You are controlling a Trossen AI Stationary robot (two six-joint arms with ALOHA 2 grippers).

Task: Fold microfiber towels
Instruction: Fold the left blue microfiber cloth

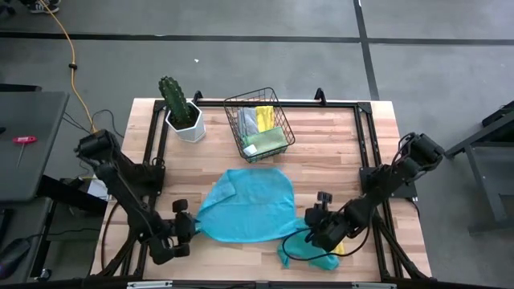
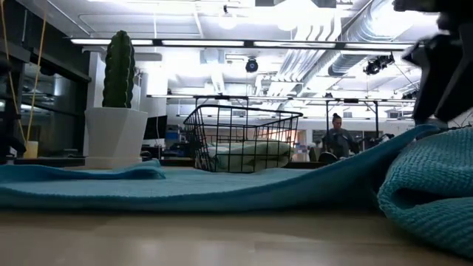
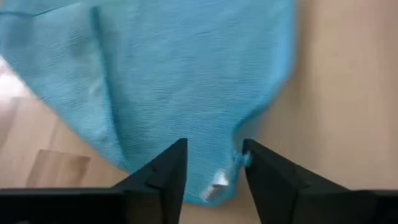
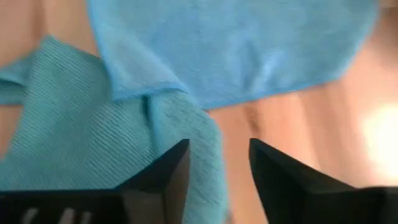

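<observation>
A: Item one, the blue towel (image 1: 245,205)?
B: Spread on the wooden table (image 1: 337,152), mid-front, one corner folded over on its left side. Its near-left corner lies between the fingers of the left gripper (image 1: 183,229); in the left wrist view a small white tag (image 3: 217,185) shows at that corner.

A: Left gripper's fingers?
B: Parted, a clear gap between them, the towel corner lying in the gap and not pinched.

A: Item two?
B: A teal towel (image 1: 301,250), crumpled at the front edge of the table, just right of the blue one and touching its edge. A bit of yellow cloth (image 1: 340,249) shows beside it, mostly hidden by the arm.

A: Right gripper (image 1: 315,229)?
B: Over the teal towel, by the blue towel's near-right corner. Fingers apart; the right wrist view shows teal cloth and bare wood between them, nothing gripped.

A: Remaining stock?
B: Black wire basket (image 1: 259,123) at the back centre, holding yellow, grey and light green towels (image 1: 265,138). Left of it, a cactus (image 1: 173,98) in a white pot (image 1: 186,124). A person (image 2: 337,140) stands far off in the room behind
</observation>
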